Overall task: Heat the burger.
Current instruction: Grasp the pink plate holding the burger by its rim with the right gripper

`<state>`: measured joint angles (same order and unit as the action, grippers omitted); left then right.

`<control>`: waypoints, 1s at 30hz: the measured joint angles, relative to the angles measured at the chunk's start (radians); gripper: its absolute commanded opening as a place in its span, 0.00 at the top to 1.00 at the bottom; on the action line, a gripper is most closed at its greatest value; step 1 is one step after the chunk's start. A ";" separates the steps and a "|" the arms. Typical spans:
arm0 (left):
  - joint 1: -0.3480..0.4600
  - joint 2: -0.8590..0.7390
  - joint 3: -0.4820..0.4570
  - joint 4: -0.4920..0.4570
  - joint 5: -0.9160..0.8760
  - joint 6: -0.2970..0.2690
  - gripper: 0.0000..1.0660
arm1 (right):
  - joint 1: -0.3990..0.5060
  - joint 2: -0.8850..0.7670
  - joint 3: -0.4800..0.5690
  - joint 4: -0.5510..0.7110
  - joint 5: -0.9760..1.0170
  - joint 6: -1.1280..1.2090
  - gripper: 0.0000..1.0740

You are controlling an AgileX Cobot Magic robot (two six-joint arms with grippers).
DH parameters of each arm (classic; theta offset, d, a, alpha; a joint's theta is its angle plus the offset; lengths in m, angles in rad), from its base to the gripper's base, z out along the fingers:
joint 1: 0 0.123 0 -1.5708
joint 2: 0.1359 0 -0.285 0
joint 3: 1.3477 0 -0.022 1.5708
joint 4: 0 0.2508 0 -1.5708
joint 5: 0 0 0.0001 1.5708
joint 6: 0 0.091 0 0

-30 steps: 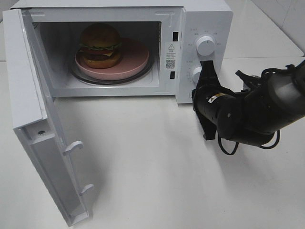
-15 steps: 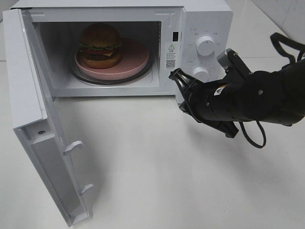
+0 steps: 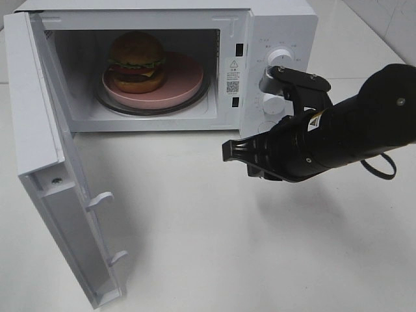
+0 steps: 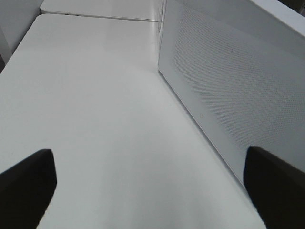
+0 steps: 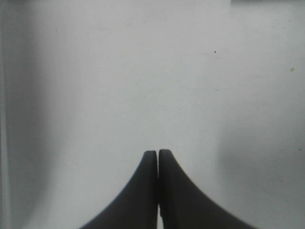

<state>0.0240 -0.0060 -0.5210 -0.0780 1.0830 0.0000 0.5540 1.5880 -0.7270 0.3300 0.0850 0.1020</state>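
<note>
We are watching the burger (image 3: pixel 136 62) sitting upright inside the microwave (image 3: pixel 286 26), standing on the plate (image 3: pixel 185 81) but crowding its left side rather than the middle. That is worrying us: it is tall, and a jolt to the cabinet could be tipping it toward the cavity wall.

The door (image 3: pixel 45 169) is hanging wide open, swung out over the counter (image 3: pixel 214 247), so in our judgement nothing is heating until it gets shut.

The right hand (image 3: pixel 229 150) is hovering low over the counter in front of the control panel, its fingers pressed together on nothing and its tip pointing toward the door. A narrow tip like that could be sliding off the door's smooth edge, or shoving it home hard enough to shake the burger. The arm behind it is also passing close to the knobs (image 3: pixel 281 60), so a brush could be turning one by accident.

The high camera is giving us the burger, the door and the right arm, but no left hand at all. The left wrist camera is filling that gap: the left hand (image 4: pixel 150 181) is waiting with fingers wide apart, empty, near a white dotted panel (image 4: pixel 228 95), probably the door's outer face. The right wrist camera is confirming the shut tips (image 5: pixel 157 160) over bare counter.
</note>
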 measured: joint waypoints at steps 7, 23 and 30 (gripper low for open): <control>0.000 0.000 0.000 0.000 0.000 0.000 0.06 | 0.000 -0.074 0.000 -0.197 0.138 -0.020 0.96; 0.000 0.000 0.000 0.000 0.000 0.000 0.06 | 0.000 -0.149 -0.084 -0.431 0.564 -0.722 0.95; 0.000 0.000 0.000 0.000 0.000 0.000 0.06 | 0.000 -0.149 -0.136 -0.436 0.582 -1.280 0.91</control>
<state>0.0240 -0.0060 -0.5210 -0.0780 1.0830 0.0000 0.5540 1.4390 -0.8630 -0.1060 0.6670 -1.1780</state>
